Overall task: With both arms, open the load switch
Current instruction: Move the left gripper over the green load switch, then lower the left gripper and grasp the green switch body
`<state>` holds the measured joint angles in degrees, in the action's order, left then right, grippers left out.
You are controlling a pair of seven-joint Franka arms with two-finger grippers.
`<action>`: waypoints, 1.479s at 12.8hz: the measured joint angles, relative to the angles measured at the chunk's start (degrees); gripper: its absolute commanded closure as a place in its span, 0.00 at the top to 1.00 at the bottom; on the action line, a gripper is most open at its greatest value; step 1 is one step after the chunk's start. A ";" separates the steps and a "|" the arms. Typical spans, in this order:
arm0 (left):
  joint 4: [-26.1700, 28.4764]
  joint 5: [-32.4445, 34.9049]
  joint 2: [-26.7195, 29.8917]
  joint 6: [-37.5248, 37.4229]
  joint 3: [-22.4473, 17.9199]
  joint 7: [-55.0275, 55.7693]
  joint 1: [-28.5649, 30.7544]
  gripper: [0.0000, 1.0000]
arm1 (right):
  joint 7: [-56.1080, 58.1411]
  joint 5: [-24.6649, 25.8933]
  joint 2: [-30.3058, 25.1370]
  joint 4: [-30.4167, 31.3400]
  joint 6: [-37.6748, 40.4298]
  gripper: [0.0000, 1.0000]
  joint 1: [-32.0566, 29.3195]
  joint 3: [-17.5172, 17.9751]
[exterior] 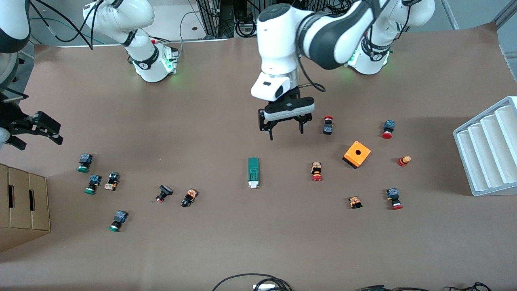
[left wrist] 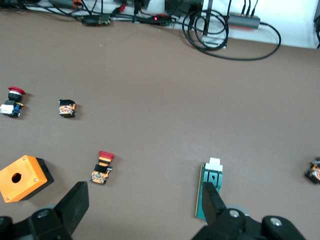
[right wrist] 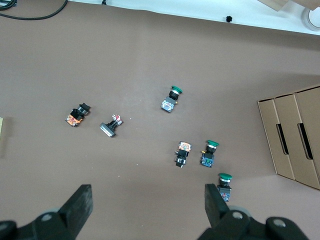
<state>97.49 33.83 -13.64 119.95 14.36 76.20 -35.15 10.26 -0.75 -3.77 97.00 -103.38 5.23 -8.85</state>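
Brown paper covers the worktop [exterior: 226, 242], with the load switch [exterior: 253, 172] lying flat near its middle, the white end piece pointing toward the front camera. Taking the switch as landmark: the left gripper [exterior: 285, 128] hangs in the air over the bare worktop just beside the switch's green end, toward the arms' bases, its fingers [left wrist: 75, 202] spread wide and grasping nothing. In the left wrist view the switch [left wrist: 210, 192] sits right at one fingertip, partly covered by it.

The right gripper [exterior: 40, 129] hovers well apart from the switch, at the right arm's end of the worktop, over a spot near the green push buttons [exterior: 85, 162]; its fingers [right wrist: 79, 202] are likewise released and hold nothing.

An orange cube [exterior: 357, 154] with a round hole stands well away from the switch toward the left arm's end, and a red-capped button [exterior: 316, 171] lies between cube and switch. More red-capped buttons [exterior: 394, 198] are scattered around the cube. A white ridged tray [exterior: 486, 153] sits at the left arm's end, and a cardboard box [exterior: 22, 206] at the right arm's end.
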 measured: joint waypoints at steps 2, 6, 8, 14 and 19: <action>0.07 7.27 -2.57 0.25 0.37 8.87 -2.61 1.00 | 0.00 0.00 0.00 0.00 -0.10 1.00 0.03 0.07; 0.08 12.08 -6.42 0.43 0.54 16.40 -5.68 1.00 | 0.00 0.00 0.00 0.00 -0.10 1.00 0.01 0.07; 0.09 17.46 -7.54 0.68 0.54 19.00 -6.19 1.00 | 0.00 0.00 0.00 0.00 -0.10 1.00 0.01 0.07; 0.09 38.89 -17.43 0.97 2.90 38.63 -9.56 1.00 | 0.00 0.00 0.00 0.00 -0.10 1.00 0.02 0.07; -0.01 48.88 -20.75 -0.61 3.78 47.88 -9.91 1.00 | 0.00 0.00 0.00 0.00 -0.10 1.00 0.02 0.07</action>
<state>97.48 82.71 -34.38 119.34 18.13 124.07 -45.05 10.26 -0.75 -3.77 97.00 -103.48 5.25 -8.78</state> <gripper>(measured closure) 0.000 0.000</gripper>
